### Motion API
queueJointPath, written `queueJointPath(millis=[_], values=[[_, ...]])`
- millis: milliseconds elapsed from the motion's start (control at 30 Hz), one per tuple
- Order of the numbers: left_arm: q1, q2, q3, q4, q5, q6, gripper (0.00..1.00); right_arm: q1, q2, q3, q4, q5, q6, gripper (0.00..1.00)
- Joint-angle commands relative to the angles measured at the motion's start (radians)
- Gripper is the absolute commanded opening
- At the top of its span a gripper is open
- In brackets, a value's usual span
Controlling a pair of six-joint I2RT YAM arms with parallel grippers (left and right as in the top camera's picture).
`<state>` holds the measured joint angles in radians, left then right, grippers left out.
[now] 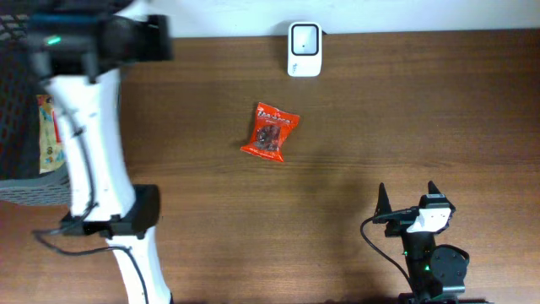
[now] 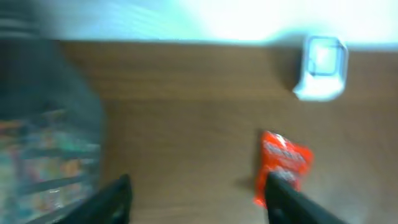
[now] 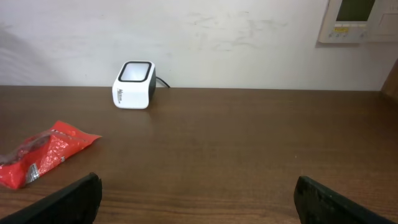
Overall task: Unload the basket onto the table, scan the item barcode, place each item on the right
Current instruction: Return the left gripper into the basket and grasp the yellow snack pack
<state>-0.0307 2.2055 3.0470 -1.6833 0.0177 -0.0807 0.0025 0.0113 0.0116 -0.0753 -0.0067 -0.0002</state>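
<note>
The item, a red snack packet (image 1: 270, 131), lies flat near the middle of the table. It also shows in the blurred left wrist view as the packet (image 2: 283, 163), and at the left of the right wrist view as the packet (image 3: 43, 158). The white barcode scanner (image 1: 305, 49) stands at the far edge, window facing up. My left gripper (image 2: 199, 186) is open with nothing between its fingers, hovering near the far left by the basket; the packet sits beyond its right finger. My right gripper (image 1: 407, 190) is open and empty near the front right, well apart from the packet.
A dark plastic basket (image 1: 21, 110) holding colourful packets stands at the left edge, close beside my left arm (image 1: 89, 127). The scanner (image 3: 134, 84) has a cable running behind it to the white wall.
</note>
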Motion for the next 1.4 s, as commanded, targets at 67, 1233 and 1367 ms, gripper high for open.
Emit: queueJointPath(millis=[67, 1233, 1367], values=[[0.272, -0.043, 0.064, -0.005, -0.09, -0.019, 0.77, -0.004, -0.005, -0.006, -0.006, 0.011, 0.005, 0.98], [0.563, -0.012, -1.051, 0.592, -0.052, 0.166, 0.8, -0.004, -0.005, -0.006, -0.006, 0.011, 0.005, 0.98], [0.561, -0.012, -1.07, 0.621, -0.052, 0.166, 0.76, -0.004, -0.005, -0.006, -0.006, 0.011, 0.005, 0.98]])
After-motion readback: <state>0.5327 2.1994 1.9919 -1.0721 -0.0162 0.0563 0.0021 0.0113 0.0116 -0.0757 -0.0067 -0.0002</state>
